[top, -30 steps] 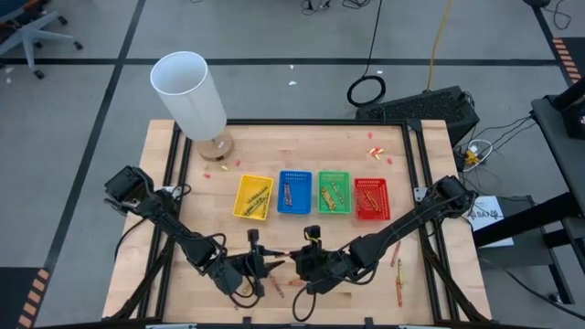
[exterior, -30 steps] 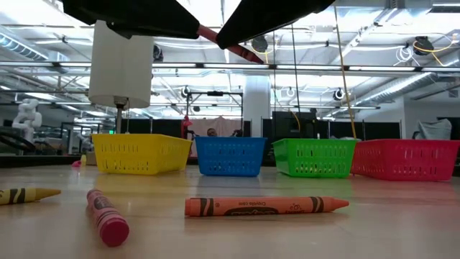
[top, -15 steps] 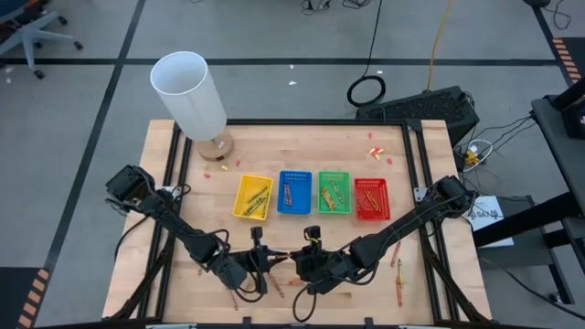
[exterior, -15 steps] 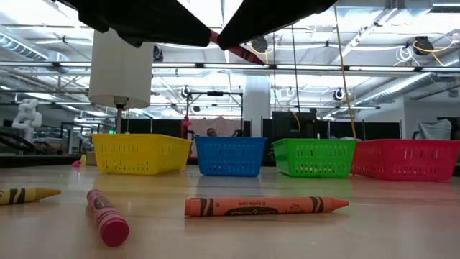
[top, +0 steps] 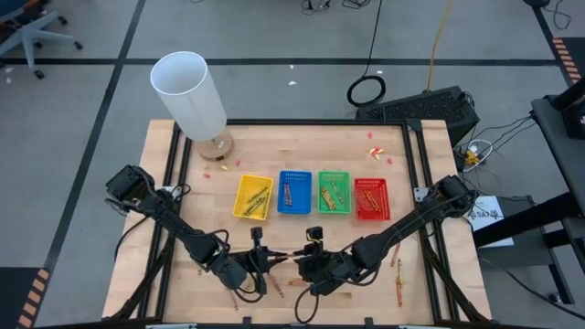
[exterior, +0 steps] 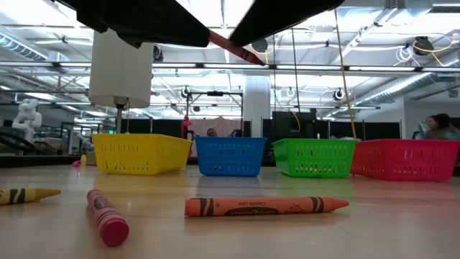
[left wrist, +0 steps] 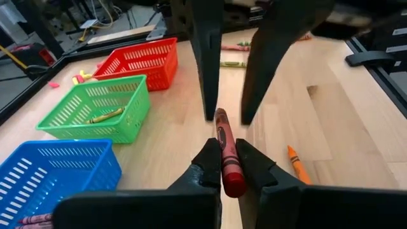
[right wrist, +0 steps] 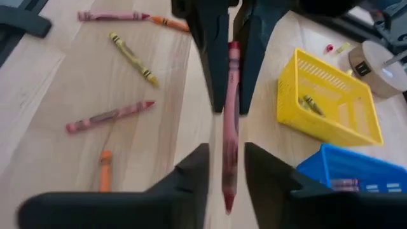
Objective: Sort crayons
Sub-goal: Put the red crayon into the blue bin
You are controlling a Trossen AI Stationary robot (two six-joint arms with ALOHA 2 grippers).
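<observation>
A red crayon (left wrist: 224, 143) hangs above the table's near middle, between my two grippers, which face each other. My left gripper (left wrist: 227, 149) is shut on it. My right gripper (right wrist: 227, 162) is open; its fingers stand on either side of the crayon's pointed end (right wrist: 227, 200) with a gap on each side. In the high view the crayon (top: 283, 259) bridges my left gripper (top: 267, 261) and my right gripper (top: 302, 261). Four trays stand in a row behind: yellow (top: 253, 196), blue (top: 294, 192), green (top: 334, 192), red (top: 371, 198), each with crayons inside. My left gripper pinches the red crayon near its blunt end (left wrist: 230, 175) between its two fingers. The fingers come nearly level from the table's left and lie along the crayon. The crayon is lifted clear of the table and sticks out past the fingertips toward my right gripper, a little tilted.
Loose crayons lie on the near part of the table: an orange one (exterior: 266, 206), a pink one (exterior: 108, 219), a yellow one (exterior: 25, 194), more near the right edge (top: 398, 274). A white cylinder on a round base (top: 189, 91) stands at the far left corner.
My left gripper has shut on the red crayon's blunt end. After that my right gripper, which held the pointed end, has opened off it. Both arms have kept their place, and the crayon stays lifted between them.
</observation>
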